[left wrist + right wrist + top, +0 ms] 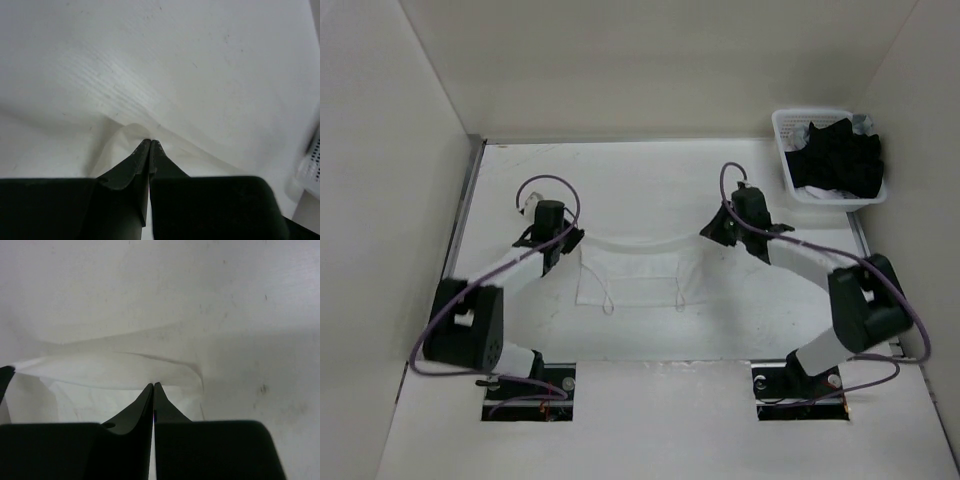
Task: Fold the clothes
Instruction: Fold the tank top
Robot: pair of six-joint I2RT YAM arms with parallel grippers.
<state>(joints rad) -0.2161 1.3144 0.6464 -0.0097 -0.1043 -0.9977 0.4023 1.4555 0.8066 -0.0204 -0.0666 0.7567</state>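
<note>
A white desk (650, 190) seen from above. At the left, the left hand (150, 142) is pressed together, pinching the far left corner of the white camisole (640, 280). The camisole lies mid-desk, its far edge stretched between the hands and its strap loops (610, 305) on the near side. The right hand (153, 385) is pressed together too, apparently nipping the far right corner. For a clean fold, I'd move both hands together with the edge taut and level. A basket (785, 150) of black garments (840, 155) sits far right.
</note>
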